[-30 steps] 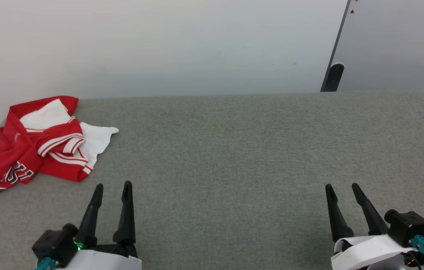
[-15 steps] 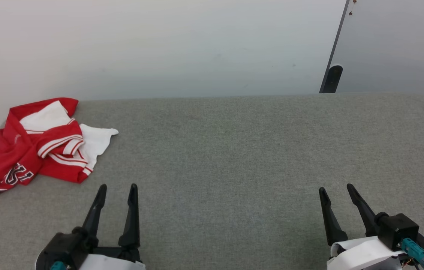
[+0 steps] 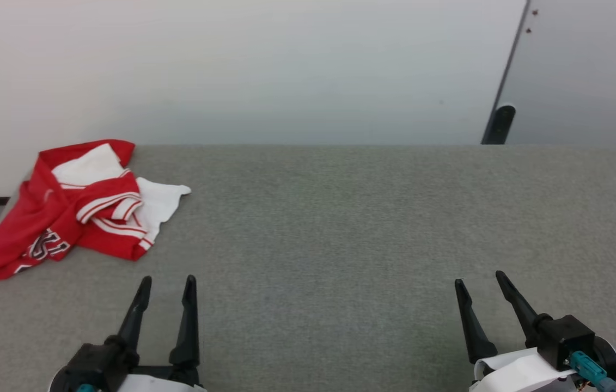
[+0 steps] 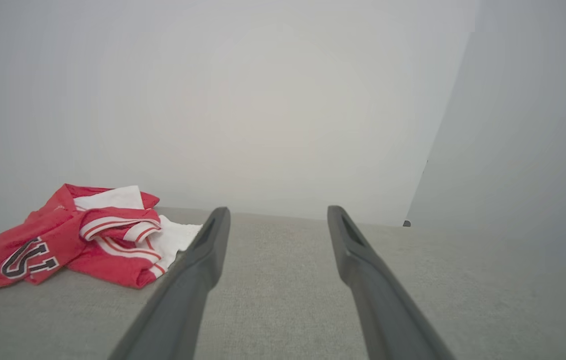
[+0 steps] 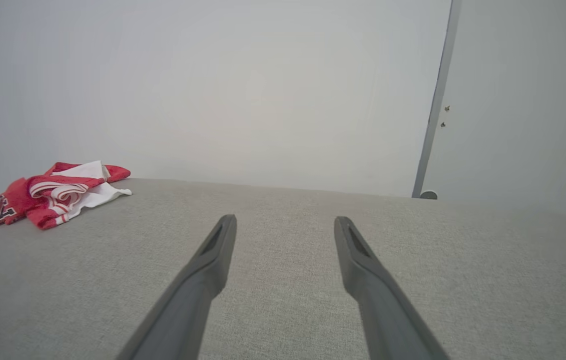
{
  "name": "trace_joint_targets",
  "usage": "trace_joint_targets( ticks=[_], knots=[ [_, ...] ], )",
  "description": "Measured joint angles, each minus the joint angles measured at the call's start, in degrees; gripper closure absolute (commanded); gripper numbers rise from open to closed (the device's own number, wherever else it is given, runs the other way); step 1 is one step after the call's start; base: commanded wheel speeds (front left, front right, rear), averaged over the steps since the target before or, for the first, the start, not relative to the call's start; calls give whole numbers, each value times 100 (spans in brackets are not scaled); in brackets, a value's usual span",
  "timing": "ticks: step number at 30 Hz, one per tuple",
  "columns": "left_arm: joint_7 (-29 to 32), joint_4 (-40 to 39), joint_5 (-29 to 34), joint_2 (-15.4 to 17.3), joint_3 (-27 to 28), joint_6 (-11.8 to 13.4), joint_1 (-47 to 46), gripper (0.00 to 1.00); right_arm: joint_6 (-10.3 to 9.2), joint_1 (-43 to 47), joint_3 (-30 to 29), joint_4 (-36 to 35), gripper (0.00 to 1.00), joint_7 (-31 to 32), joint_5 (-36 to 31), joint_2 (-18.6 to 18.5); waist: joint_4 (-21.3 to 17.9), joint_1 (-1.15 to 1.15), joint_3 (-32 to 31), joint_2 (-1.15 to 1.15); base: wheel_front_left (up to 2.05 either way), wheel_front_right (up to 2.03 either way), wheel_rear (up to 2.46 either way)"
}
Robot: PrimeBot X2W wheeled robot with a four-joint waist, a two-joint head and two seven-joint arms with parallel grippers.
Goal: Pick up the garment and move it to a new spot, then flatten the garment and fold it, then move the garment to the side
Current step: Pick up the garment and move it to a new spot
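Garment (image 3: 46,218) comes first, and it is not picked up yet. The biggest thing is the wide, flat, grey cloth-topped table (image 3: 340,228), mostly bare. The garment — a soft red T-shirt with white sleeves, stripy trim and white-edged black letters — lies in a messy heap at the table's far left corner, its red end right at the left edge. The long-fingered black left gripper (image 3: 168,279) sits at the near left, wide open, holding nothing, a little way from the heap. The black right gripper (image 3: 478,277), long-fingered too, sits at the near right, also wide open and empty, far from the shirt.

I think the step now is the reach and pick-up. To do it well, the left gripper should go far and left, come down on a thick bunched part by the stripy trim, and pinch plenty of cloth, not a thin white corner that may slip out. Then lift high so nothing drags.
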Motion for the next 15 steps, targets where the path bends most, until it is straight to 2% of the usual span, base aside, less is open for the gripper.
trace_joint_targets(
  ticks=[6,15],
  knots=[
    [0,200,12,3,310,37,-11,0,0,2,211,3,0,48,-14,0,298,0,-80,0,0,0,0],
    [0,353,90,4,704,261,-6,0,0,-9,587,102,0,70,90,0,914,0,-249,0,0,0,0]
  ],
)
